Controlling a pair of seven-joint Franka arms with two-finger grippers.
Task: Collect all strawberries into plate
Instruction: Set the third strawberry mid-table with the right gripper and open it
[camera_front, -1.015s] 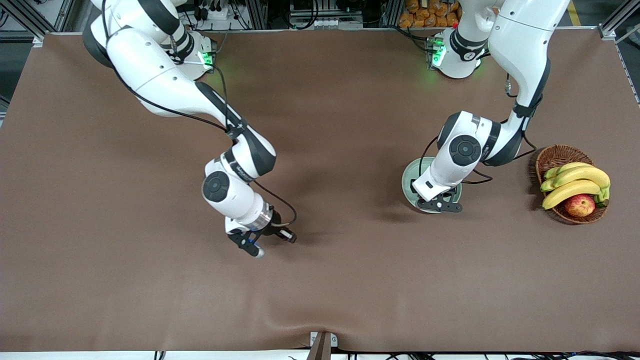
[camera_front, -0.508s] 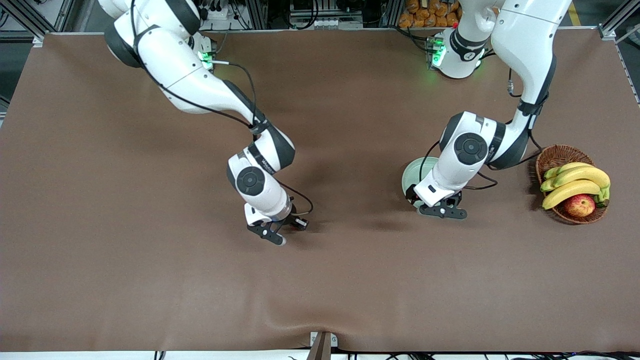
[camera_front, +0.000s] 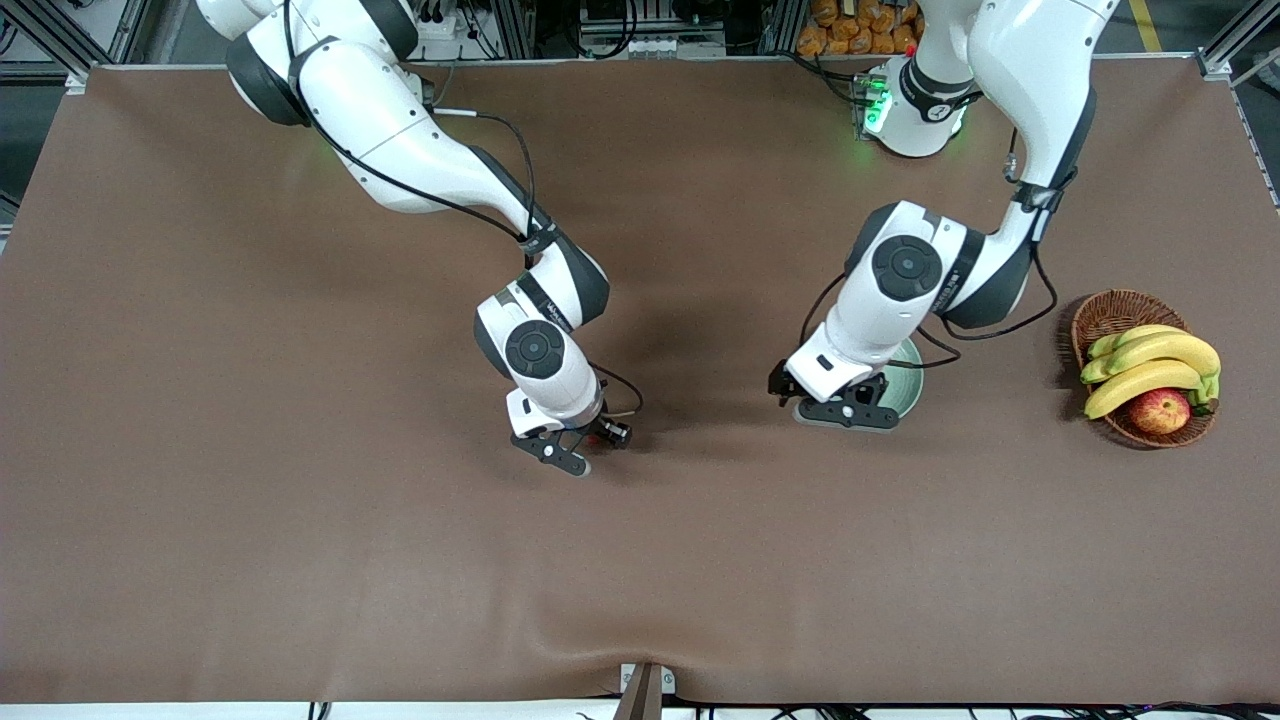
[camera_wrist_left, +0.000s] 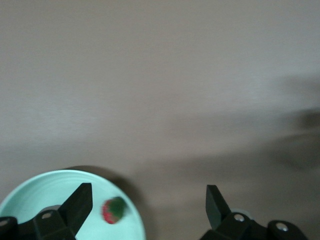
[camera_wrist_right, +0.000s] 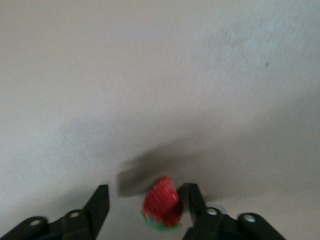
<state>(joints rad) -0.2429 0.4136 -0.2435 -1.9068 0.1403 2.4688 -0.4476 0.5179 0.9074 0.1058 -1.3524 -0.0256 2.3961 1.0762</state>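
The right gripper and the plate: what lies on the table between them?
Front view: only bare brown table between the right gripper and the plate.

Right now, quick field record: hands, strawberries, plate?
left hand: open, over the round pale mint-green plate's edge
right hand: open, over the brown table, tiny red strawberry between its fingers
in plate: one red green-capped strawberry visible
third strawberry: not visible
also: wicker basket of bananas and apple, at left arm's end
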